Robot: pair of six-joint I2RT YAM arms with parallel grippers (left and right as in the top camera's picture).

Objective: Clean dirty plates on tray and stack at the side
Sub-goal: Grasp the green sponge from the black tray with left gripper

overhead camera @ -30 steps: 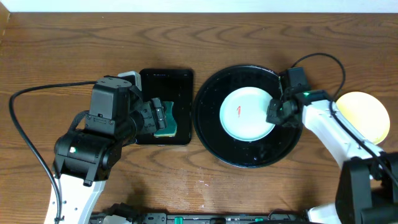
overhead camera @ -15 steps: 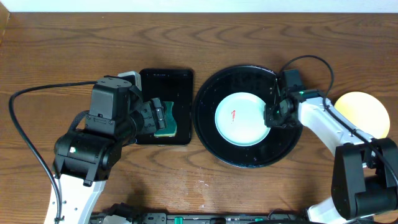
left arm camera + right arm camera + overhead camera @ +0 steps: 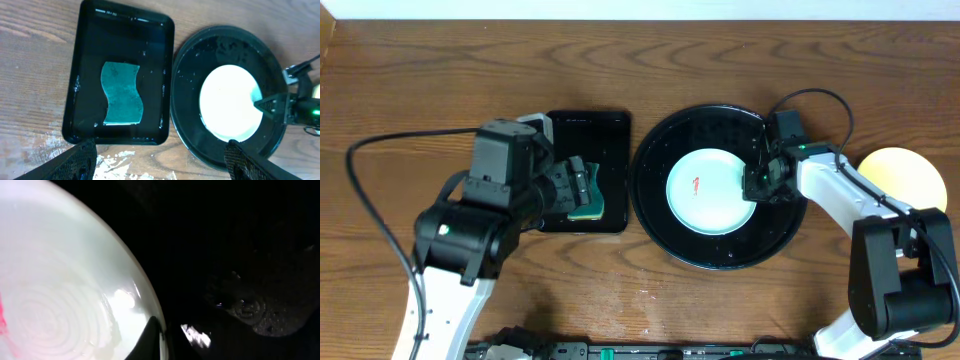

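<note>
Brown wood-grain table, bare along its far edge and both far corners. The round black tray sits right of centre, wet and glossy, carrying one mint-green plate slightly left of its middle; a red smear marks the plate. The tray floor is clear around the plate except at the right gripper. A yellow plate lies on the table well right of the tray, partly under the right arm. Just left of the tray, a rectangular black tray holds a green sponge. The left gripper hangs above the sponge, fingers wide apart, empty. The right gripper meets the plate's right rim; clamped or loose cannot be determined.
</note>
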